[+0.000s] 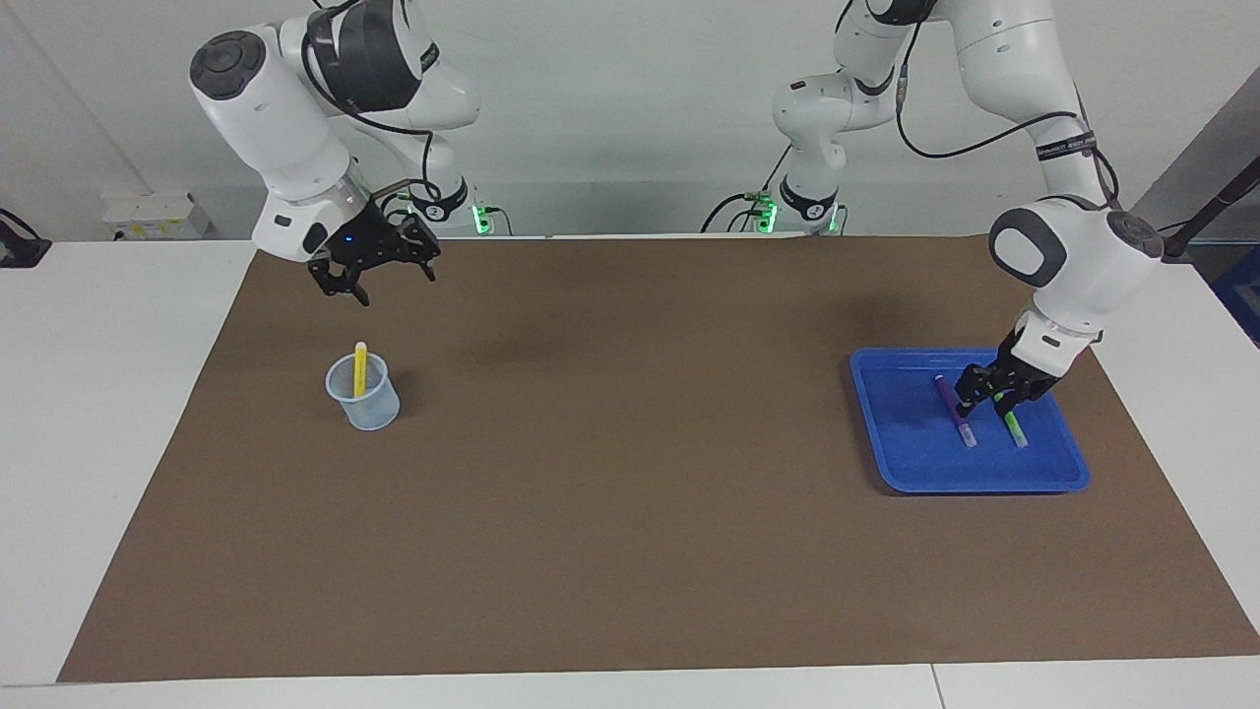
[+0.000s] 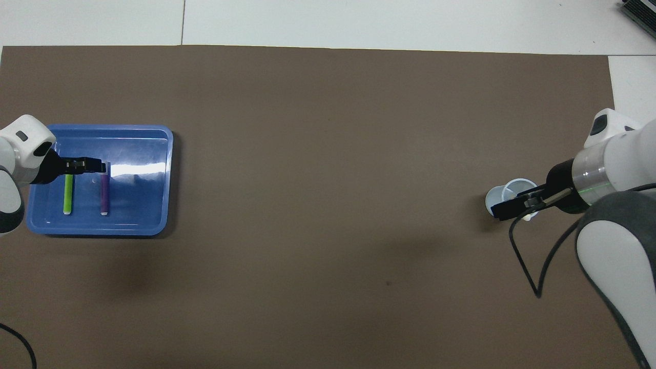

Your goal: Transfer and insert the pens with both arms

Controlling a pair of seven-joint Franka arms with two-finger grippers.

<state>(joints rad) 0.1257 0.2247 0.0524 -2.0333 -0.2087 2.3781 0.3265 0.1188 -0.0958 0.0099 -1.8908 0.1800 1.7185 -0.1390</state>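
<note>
Right jaws spread, empty; left jaws (image 1: 992, 392) parted astride slim green pen (image 1: 1010, 425); glossy blue tray (image 1: 915, 463).

On the brown mat (image 2: 318, 179), a blue tray (image 2: 148, 225) at the left arm's end holds a green pen (image 2: 67, 197) and a purple pen (image 2: 104, 195) side by side, with the left hand (image 2: 91, 166) over their tops. At the right arm's end, the right hand (image 2: 515, 207) covers part of a clear cup (image 2: 499, 195)

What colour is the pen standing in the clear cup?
Yellow pen with a whitish top; the facing view shows it best.
</note>
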